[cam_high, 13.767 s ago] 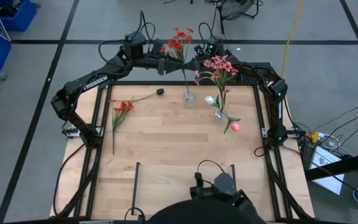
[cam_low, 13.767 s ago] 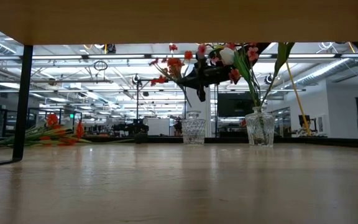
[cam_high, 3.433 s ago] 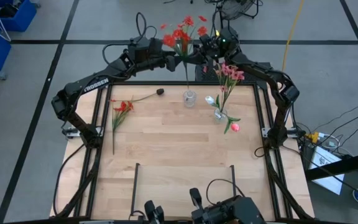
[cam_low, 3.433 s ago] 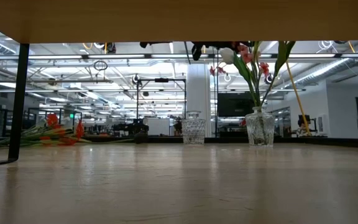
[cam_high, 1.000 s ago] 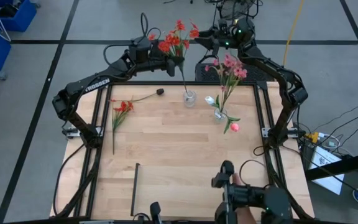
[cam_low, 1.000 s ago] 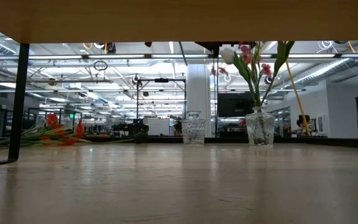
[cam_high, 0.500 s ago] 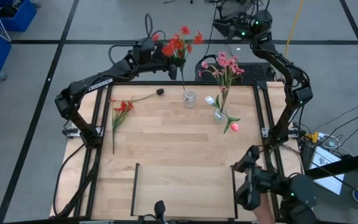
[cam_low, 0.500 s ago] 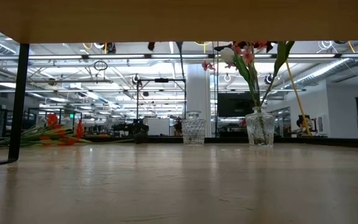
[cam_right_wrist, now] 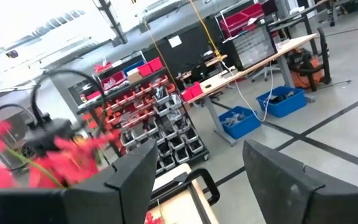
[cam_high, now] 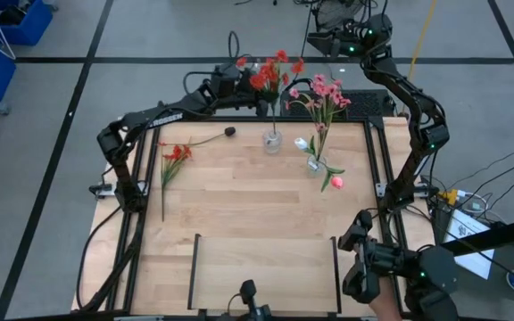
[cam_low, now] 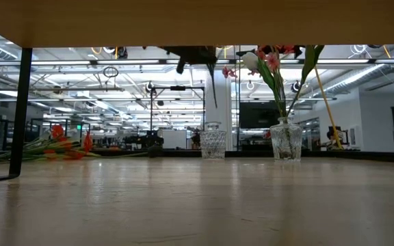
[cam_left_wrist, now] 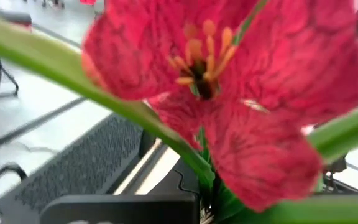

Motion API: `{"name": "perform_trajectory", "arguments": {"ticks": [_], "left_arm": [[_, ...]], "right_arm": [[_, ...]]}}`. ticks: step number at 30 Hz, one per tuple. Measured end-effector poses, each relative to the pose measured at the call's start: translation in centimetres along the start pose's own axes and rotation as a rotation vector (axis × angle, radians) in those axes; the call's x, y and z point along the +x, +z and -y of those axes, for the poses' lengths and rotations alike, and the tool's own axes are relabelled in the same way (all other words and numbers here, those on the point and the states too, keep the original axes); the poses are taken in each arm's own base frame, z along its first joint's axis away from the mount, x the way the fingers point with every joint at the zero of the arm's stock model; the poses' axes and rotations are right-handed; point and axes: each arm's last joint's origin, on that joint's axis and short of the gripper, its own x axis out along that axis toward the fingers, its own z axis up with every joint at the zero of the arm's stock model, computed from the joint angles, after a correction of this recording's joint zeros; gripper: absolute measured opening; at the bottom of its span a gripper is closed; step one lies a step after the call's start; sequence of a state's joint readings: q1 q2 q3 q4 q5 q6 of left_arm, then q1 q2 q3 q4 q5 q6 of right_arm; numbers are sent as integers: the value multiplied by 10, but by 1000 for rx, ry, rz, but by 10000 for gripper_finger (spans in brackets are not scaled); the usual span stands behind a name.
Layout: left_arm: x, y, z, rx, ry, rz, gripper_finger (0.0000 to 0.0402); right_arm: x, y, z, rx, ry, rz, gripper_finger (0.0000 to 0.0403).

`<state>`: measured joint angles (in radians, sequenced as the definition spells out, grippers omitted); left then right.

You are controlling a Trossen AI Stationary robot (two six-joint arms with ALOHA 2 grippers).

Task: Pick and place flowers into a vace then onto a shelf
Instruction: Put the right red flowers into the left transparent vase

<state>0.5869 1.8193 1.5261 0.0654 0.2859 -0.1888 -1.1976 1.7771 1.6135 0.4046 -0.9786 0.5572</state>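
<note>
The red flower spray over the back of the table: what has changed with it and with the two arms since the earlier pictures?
The left tool, shut on the red flower spray, carried it rightward to above the empty vase. The right tool, open, drew back beyond the table's far edge. The pink flowers and the loose stems stayed.

A small black object (cam_high: 229,131) is lying on the tabletop (cam_high: 257,214) near its far left corner. Blue bins (cam_high: 7,36) are sitting on the grey floor (cam_high: 52,134) off to the far left. Cables (cam_high: 480,196) are trailing across the floor beyond the right edge. Red parts racks (cam_right_wrist: 135,106) and a workbench (cam_right_wrist: 272,53) are standing in the room behind.
</note>
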Motion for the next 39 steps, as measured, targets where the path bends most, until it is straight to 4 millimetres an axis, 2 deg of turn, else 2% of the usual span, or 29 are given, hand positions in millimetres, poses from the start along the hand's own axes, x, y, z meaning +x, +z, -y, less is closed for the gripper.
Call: {"name": "perform_trajectory", "arguments": {"ticks": [4, 13, 22, 32, 39], "left_arm": [[11, -13, -4, 3, 40, -31, 9], [14, -15, -6, 11, 125, -14, 9], [20, -25, -8, -23, 167, -64, 9], [39, -47, -2, -37, 207, -94, 10], [42, -50, 10, -62, 276, -77, 10]], "right_arm": [[0, 0, 0, -11, 9, -5, 227], [0, -1, 0, -25, 17, -13, 227], [0, -1, 0, -44, 16, -14, 226], [0, -1, 0, -39, 13, -17, 226], [0, -4, 2, -35, 2, -35, 226]]}}
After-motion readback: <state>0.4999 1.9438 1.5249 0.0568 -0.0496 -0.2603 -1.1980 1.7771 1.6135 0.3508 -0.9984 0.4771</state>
